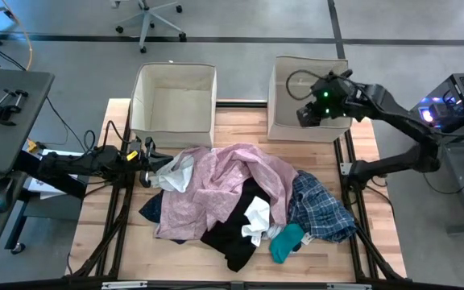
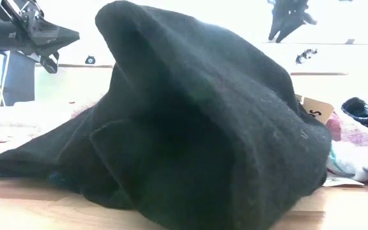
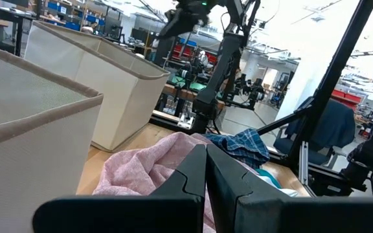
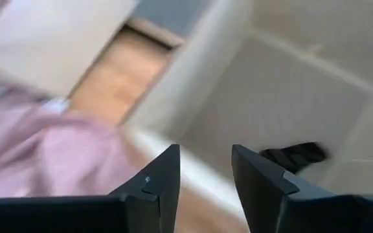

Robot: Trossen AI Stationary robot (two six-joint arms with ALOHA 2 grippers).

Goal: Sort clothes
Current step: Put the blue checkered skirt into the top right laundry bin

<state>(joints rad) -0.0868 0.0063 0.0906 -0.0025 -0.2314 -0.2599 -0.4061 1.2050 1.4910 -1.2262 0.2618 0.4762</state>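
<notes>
Two beige boxes stand at the far edge of the table, the left box point(image 1: 173, 98) empty, the right box point(image 1: 300, 101) holding one small dark item point(image 4: 294, 155). The right gripper point(image 4: 204, 169) hovers over that right box with its fingers spread and nothing between them, so a drop looks just done. The left gripper point(image 3: 206, 173) waits high at the left of the pile, fingers pressed together. The pink shirt point(image 1: 228, 181), black garment point(image 1: 236, 229), plaid shirt point(image 1: 319, 208), white cloth point(image 1: 256, 219) and teal sock point(image 1: 286, 242) lie heaped mid-table. Next, the right arm likely needs to come back near and pinch one piece off the heap
</notes>
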